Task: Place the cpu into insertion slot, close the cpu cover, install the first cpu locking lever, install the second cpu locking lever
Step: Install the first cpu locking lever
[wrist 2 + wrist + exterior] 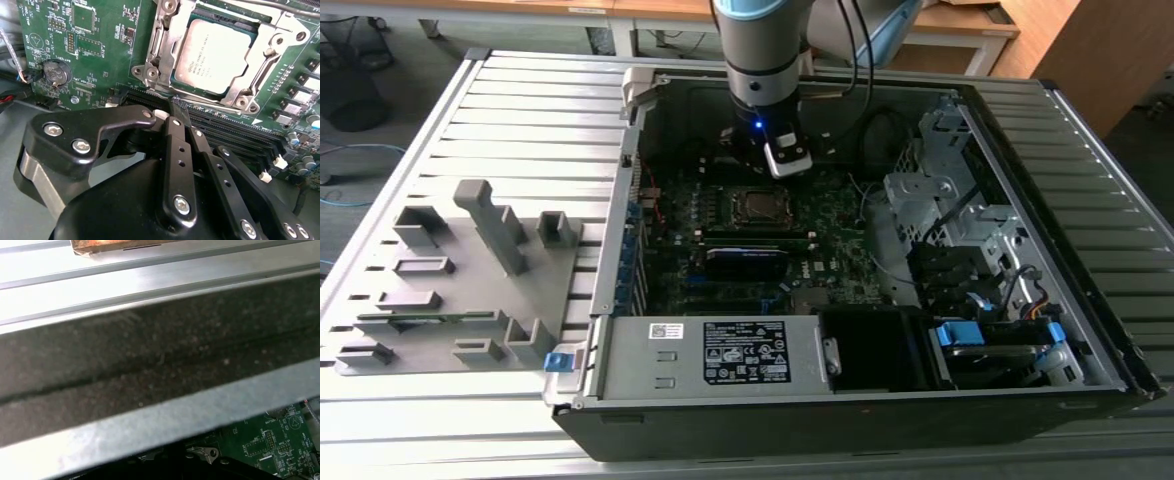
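end effector (179, 116): fingers together, empty | cpu (217, 52) under cpu cover (260, 75) | memory slots (240, 132) between

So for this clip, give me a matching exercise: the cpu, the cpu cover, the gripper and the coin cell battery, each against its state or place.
Things:
1. cpu
2. cpu cover
3. gripper
4. coin cell battery

States or places:
A. silver frame lying flat around the chip
B. seated in the socket, metal top showing through the window
C. round, on the green board beside the socket
D. black fingers shut together, just off the socket's edge

Pairs: 1-B, 2-A, 3-D, 4-C
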`<state>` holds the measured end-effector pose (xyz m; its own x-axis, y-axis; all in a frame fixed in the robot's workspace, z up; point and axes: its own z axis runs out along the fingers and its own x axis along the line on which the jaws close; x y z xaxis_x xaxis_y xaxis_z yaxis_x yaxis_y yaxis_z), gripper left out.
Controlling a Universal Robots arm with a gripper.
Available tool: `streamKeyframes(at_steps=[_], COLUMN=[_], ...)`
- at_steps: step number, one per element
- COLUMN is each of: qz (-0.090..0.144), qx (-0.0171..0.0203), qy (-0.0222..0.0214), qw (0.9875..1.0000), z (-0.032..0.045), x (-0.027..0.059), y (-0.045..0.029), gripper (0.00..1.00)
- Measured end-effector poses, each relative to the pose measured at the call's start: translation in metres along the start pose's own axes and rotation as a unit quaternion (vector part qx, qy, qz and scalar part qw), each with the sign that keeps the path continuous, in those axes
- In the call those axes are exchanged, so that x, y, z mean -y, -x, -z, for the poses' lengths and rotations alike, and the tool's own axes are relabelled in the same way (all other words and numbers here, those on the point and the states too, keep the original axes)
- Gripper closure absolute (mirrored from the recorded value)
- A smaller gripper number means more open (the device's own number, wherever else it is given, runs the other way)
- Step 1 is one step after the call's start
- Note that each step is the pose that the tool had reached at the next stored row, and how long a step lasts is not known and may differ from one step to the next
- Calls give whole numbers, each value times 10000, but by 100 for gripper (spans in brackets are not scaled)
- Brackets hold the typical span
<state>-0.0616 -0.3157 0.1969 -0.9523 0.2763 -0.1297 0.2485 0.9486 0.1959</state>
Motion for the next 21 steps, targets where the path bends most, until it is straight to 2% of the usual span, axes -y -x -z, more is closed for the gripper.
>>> streamKeyframes(at_steps=[9, 21], qz=[10, 13], qx=[64, 85], qy=[18, 29], qw=[10000, 10000], z=[-26, -35], x=[5, 8], y=[-3, -5], gripper=[89, 89])
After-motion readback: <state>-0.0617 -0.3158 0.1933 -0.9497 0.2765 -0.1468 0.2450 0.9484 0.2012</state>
